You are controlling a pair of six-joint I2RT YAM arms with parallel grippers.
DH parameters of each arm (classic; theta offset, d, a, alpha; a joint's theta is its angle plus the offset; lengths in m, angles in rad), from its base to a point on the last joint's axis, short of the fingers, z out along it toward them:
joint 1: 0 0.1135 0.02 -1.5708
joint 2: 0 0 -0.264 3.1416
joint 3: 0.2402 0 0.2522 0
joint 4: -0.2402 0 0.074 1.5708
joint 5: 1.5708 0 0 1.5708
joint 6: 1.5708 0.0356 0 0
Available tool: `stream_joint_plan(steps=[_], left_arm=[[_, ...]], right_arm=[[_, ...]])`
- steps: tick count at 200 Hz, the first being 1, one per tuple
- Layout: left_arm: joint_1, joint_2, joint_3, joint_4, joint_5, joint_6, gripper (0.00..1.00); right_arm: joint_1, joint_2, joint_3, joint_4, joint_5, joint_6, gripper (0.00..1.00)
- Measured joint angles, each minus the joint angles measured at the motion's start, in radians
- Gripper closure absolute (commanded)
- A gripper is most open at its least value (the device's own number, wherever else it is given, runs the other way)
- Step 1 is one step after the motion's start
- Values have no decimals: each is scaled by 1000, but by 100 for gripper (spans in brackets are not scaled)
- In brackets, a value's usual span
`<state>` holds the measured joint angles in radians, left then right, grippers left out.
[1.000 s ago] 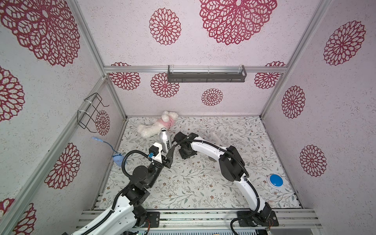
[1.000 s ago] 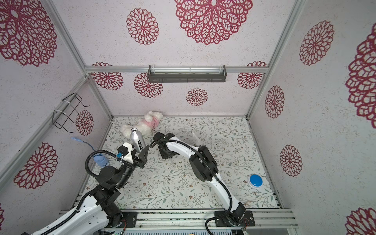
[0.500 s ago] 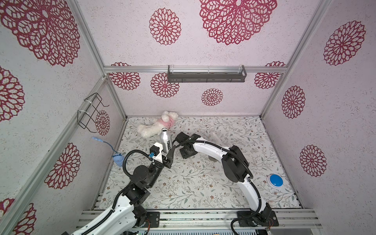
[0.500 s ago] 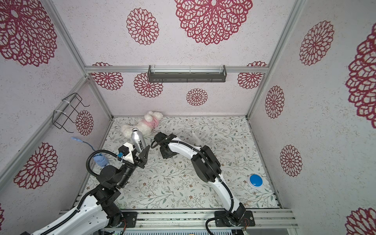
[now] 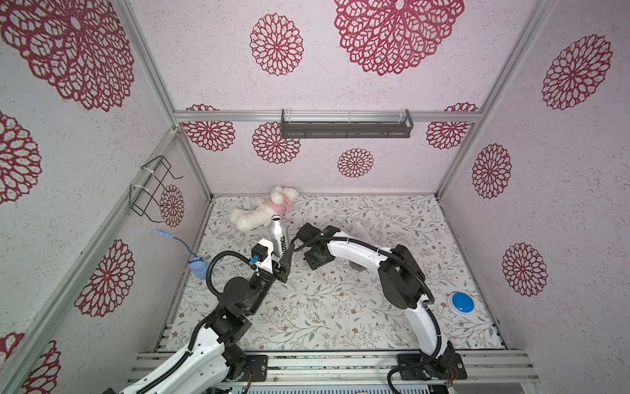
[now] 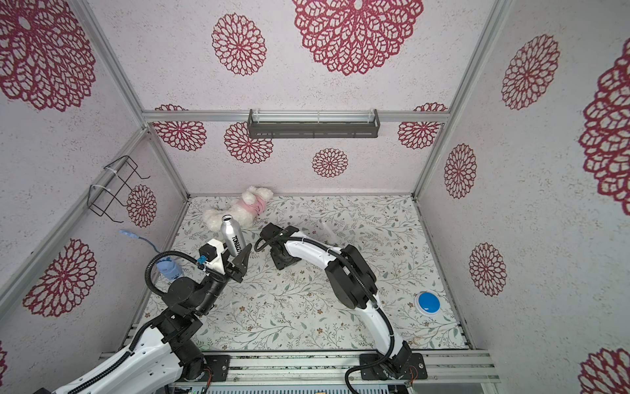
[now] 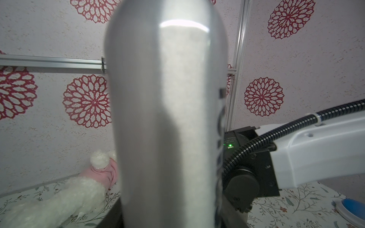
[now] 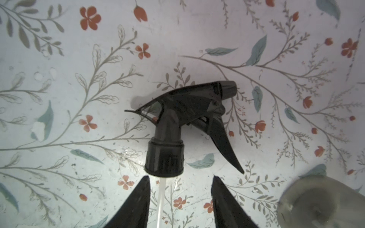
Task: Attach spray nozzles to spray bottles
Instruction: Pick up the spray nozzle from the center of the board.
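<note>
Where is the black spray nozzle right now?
In the right wrist view, the black spray nozzle lies on the floral tabletop just ahead of the open right end effector, its white dip tube running between the fingertips.

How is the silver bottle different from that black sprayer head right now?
The silver bottle stands upright, gripped low down by the left tool; the black sprayer head lies on its side on the flowered table, held by nothing, just ahead of the right tool, whose tips are spread. The bottle is shiny metal with black lettering; the head is plain dark plastic. The bottle's neck is open, with no sprayer on it.
</note>
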<state>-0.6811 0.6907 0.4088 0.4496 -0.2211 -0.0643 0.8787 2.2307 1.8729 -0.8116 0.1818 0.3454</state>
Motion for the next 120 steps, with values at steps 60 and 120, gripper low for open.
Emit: stream_joint_plan(steps=[60,120], left_arm=[[-1,23,0,-4,6,-7,72],[-1,20,0,-5,6,-8,72]], right_arm=[[-29,122,285,-68,-60,12,53],[-33,200,317,-163,-60,23,54]])
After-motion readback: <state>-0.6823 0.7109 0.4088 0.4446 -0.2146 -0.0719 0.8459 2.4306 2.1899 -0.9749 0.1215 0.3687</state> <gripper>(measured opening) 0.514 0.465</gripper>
